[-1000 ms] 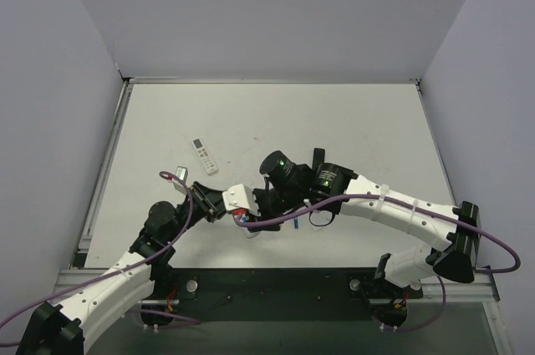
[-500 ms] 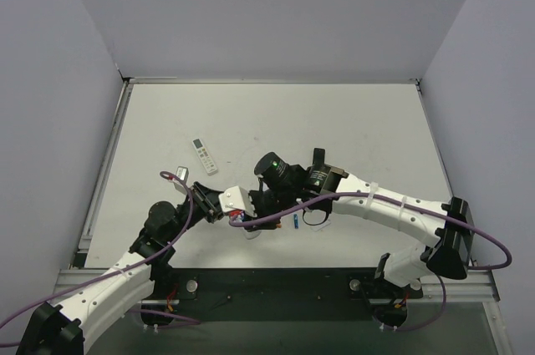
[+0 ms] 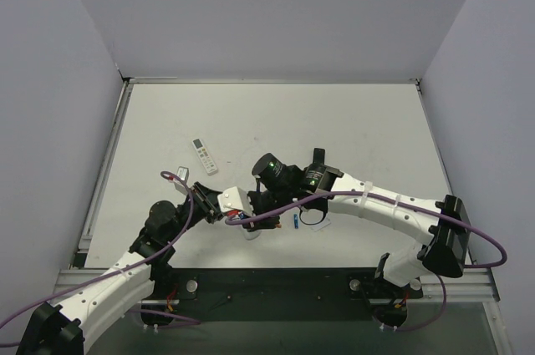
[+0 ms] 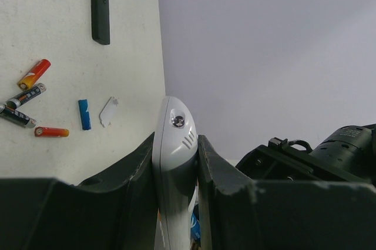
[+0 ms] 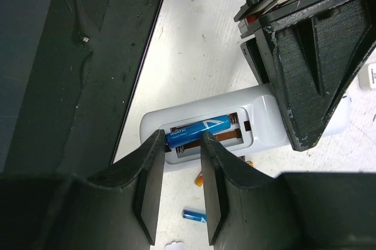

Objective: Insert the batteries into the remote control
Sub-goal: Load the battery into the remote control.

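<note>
White counter (image 3: pixel 334 121). Small white slim remote (image 5: pixel 264 122) clamped in left end effector (image 4: pixel 175 150), near front edge. Slim blue cylindrical battery (image 5: pixel 202 126) in its recess; right end effector (image 5: pixel 181 137) narrowly parted there, gripping nothing.

This looked like a robotics lab rig, definitely not somebody's home. The white table (image 3: pixel 351 121) was boxed in by plain grey walls (image 3: pixel 276 12) (basically a little test cell). The left arm (image 3: pixel 109 284) and right arm (image 3: pixel 401 209) were bolted onto a metal rail (image 3: pixel 334 271) at the near edge, with purple cables (image 3: pixel 493 248) looping off them.
</note>
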Controlling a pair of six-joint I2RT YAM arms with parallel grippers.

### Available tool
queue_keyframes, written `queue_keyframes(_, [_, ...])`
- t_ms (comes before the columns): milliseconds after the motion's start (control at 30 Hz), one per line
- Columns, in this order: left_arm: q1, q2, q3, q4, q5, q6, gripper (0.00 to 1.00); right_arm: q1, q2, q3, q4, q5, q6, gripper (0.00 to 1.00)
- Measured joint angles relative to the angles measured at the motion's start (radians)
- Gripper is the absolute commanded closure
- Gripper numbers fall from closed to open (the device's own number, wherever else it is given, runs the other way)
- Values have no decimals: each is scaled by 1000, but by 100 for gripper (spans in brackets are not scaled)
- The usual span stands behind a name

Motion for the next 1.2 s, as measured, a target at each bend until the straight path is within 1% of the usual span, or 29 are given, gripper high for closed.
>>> queue_keyframes(167, [0, 0, 0, -15, -1, 6, 100, 0, 10, 0, 0, 2, 7, 78])
queue_keyframes(200, [0, 0, 0, -19, -2, 8, 100, 0, 12, 0, 0, 4, 11, 81])
queue_keyframes(333, [0, 0, 0, -36, -11, 15, 100, 0, 16, -8, 12, 11, 37, 84])
queue_keyframes(767, [0, -16, 0, -107, -55, 38, 100, 2, 37, -67, 105, 45, 105, 87])
queue_keyframes(967, [0, -22, -1, -132, -79, 64, 100, 3, 60, -73, 131, 53, 124, 92])
queue_keyframes(1100, [-6, -22, -2, -153, -69, 66, 100, 2, 81, -73, 211, 59, 136, 95])
queue_keyframes(1200, [-8, -24, -3, -154, -68, 72, 100, 2, 93, -71, 238, 61, 150, 96])
